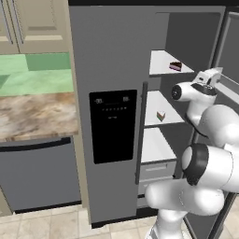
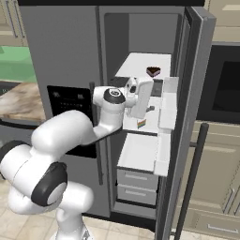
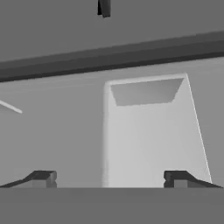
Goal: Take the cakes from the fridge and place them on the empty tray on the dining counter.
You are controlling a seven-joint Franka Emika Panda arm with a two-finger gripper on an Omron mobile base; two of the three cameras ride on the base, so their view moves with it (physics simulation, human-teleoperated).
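Along the left edge of the left base view, a beige-brown marble counter is sitting below a green wall, with a dark grey appliance front under it. Next to these, the fridge is standing with its left door shut, showing the black dispenser panel and a dark bar handle. Its right door is standing wide open, exposing 3 white shelves. On the top shelf a dark-layered cake slice is resting near the front; the right base view shows it too. On the middle shelf a pale cake slice with coloured layers is sitting close to the front edge. Further right, the white arm is reaching into the open compartment, its gripper pointing at a white door bin. The fingertips are standing wide apart, holding nothing, clear of both slices.
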